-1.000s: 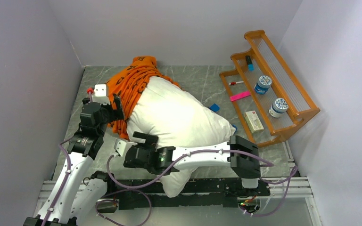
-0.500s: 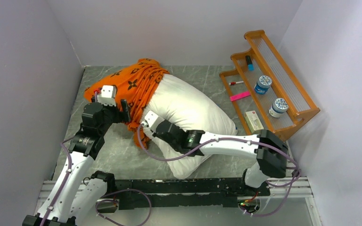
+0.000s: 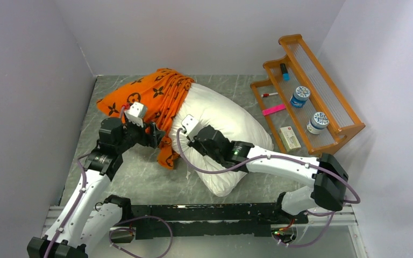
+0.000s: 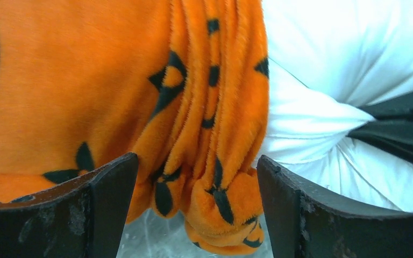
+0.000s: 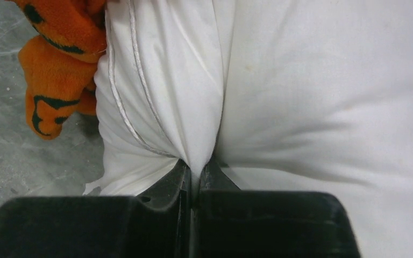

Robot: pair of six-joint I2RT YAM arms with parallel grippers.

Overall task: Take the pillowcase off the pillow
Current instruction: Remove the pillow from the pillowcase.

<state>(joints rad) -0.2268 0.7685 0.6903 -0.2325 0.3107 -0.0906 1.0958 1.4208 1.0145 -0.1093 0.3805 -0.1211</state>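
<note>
1. Table point(image 3: 140, 177): grey marbled top carrying everything in view. Both arms reached in from its near edge.
2. Pillow point(image 3: 226, 115): plump and white, it lay across the middle of the table, running from far-centre toward the near edge. Its right and near parts were bare. Its far-left end sat inside the pillowcase.
3. Pillowcase point(image 3: 145, 97): orange plush with dark flower and circle motifs, at the far left of the table. It was gathered in folds over the pillow's left end. One rumpled corner hung down to the table just beside the pillow's seamed edge.
4. Wooden rack point(image 3: 322, 142): stepped, standing at the right side of the table, apart from the pillow.
5. Right claw point(image 5: 196, 172): closed tight on a pinched fold of the pillow's white cover, next to a seam and near the pillowcase's hanging corner.
6. Left claw point(image 4: 193, 204): spread wide and gripping nothing. Its dark fingers point(image 4: 107, 199) stood on either side of the gathered pillowcase folds. The wrist view did not show whether the fabric brushed the left finger.
7. Rack contents: two jars point(image 3: 300, 95) with blue-patterned lids on the middle step. A small white box point(image 3: 290, 138) and a pink strip point(image 3: 273, 110) lay on the lowest step.
</note>
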